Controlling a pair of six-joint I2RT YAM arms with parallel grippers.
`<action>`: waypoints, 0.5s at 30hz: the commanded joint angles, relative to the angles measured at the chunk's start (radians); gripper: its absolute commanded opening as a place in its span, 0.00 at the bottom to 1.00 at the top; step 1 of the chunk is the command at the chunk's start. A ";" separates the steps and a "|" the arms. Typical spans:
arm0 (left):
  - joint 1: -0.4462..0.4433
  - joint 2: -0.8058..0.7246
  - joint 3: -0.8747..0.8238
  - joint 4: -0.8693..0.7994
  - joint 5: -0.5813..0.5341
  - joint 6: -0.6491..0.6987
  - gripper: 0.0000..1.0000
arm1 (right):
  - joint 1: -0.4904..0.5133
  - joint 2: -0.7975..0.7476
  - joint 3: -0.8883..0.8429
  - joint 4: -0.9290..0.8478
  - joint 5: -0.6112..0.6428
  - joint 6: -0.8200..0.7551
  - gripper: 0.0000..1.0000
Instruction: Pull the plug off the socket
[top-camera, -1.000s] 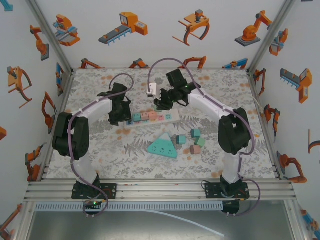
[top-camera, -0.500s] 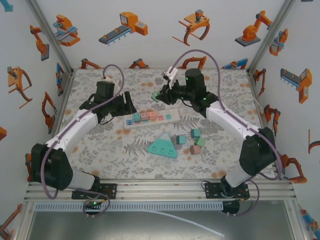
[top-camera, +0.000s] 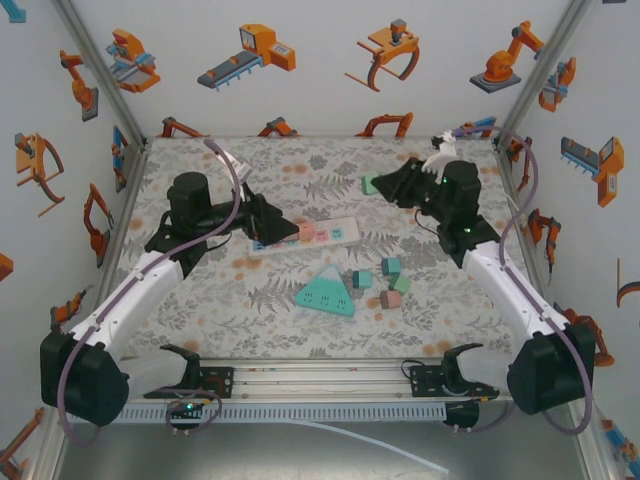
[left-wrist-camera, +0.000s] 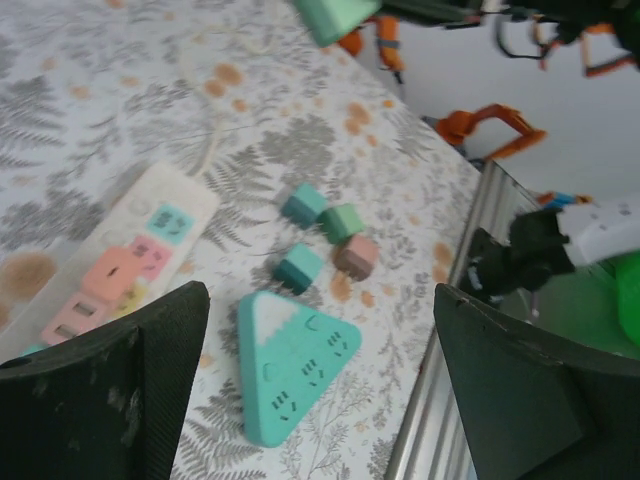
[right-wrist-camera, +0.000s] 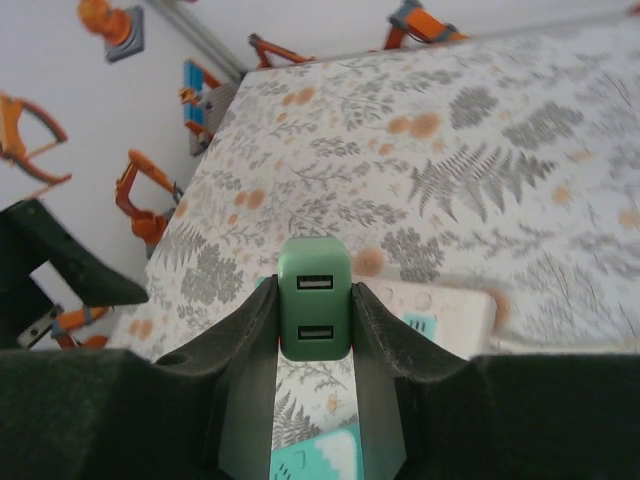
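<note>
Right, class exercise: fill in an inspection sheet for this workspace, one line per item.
Surface: floral table cloth, lying flat.
Job's things: green plug off the power strip, held in the air.
Clutter: teal triangular socket; four small blocks.
Grippers: left gripper open, empty; right gripper shut on the plug.
Cables: purple cables along both arms.
Surroundings: walls with robot pictures.

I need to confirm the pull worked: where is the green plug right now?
Top view: the green plug is clamped in the right gripper, off the power strip, just beyond its right end toward the far side of the table.
</note>
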 joint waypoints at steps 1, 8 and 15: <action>-0.050 -0.026 0.006 0.029 0.146 0.089 0.95 | -0.065 -0.020 -0.079 -0.055 -0.027 0.161 0.00; -0.128 -0.038 0.034 -0.112 0.103 0.217 0.97 | -0.117 0.125 -0.177 0.015 -0.137 0.131 0.00; -0.136 -0.031 0.042 -0.156 0.063 0.248 0.97 | -0.117 0.419 -0.089 0.061 -0.295 0.072 0.00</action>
